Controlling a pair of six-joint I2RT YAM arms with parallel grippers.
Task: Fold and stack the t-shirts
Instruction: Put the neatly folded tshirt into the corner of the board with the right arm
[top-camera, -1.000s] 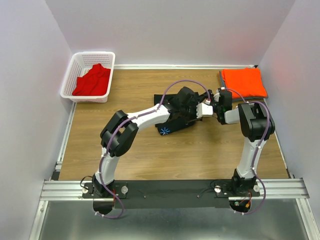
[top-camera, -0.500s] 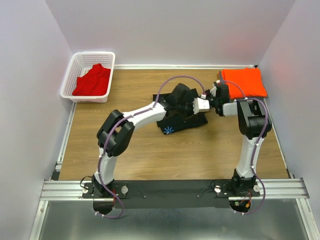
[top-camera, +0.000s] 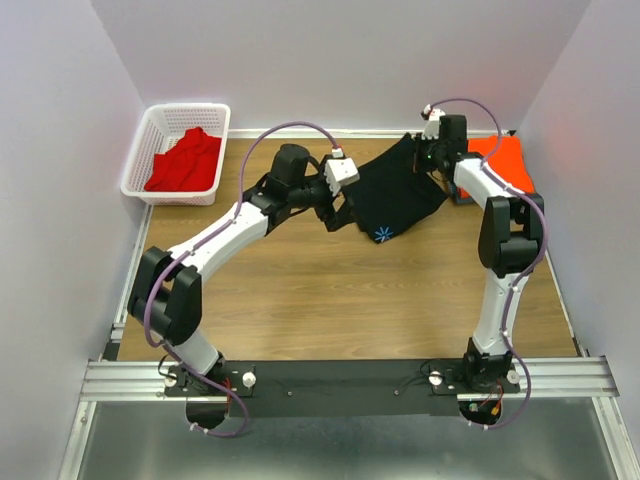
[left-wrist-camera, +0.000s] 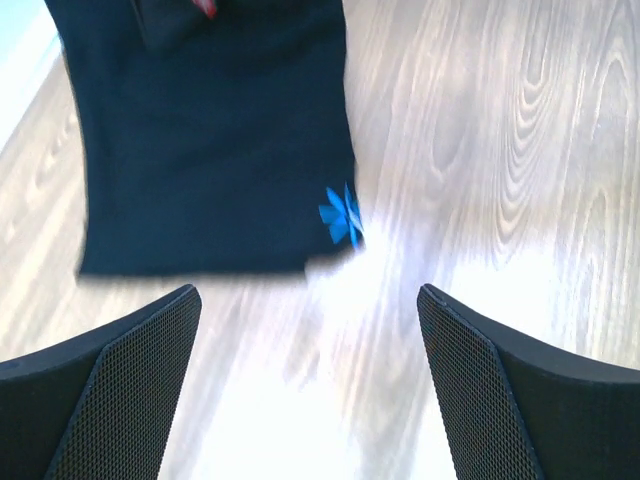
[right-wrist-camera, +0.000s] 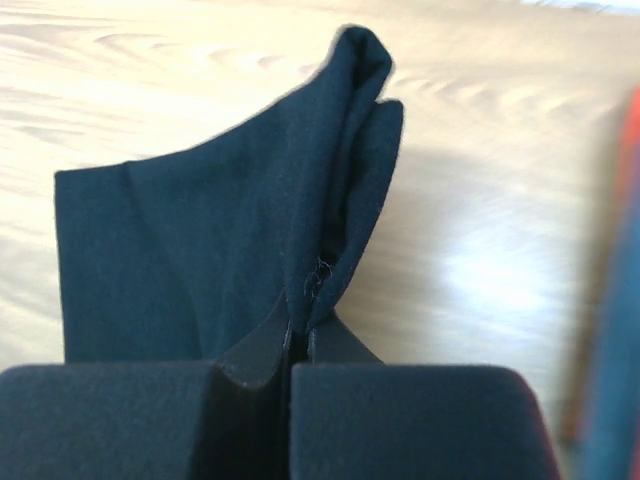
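The black t-shirt (top-camera: 398, 192) is folded, with a blue logo (top-camera: 381, 235) near its front corner. It hangs tilted from my right gripper (top-camera: 433, 152), which is shut on its back edge next to the orange t-shirt (top-camera: 508, 163) at the back right. In the right wrist view the shut jaws (right-wrist-camera: 305, 330) pinch a fold of the black cloth (right-wrist-camera: 200, 250). My left gripper (top-camera: 347, 200) is open and just left of the black shirt. Its fingers (left-wrist-camera: 130, 380) stand wide apart over bare wood, the black shirt (left-wrist-camera: 210, 150) ahead of them. The red t-shirt (top-camera: 185, 160) lies crumpled in the basket.
A white mesh basket (top-camera: 150, 135) stands at the back left corner. White walls close in the wooden table on the left, back and right. A metal rail runs along the near edge with both arm bases on it.
My left gripper opened, let go of the black t-shirt and drew back to the left. My right gripper shut on the shirt and carried it toward the back right, up against the orange one.
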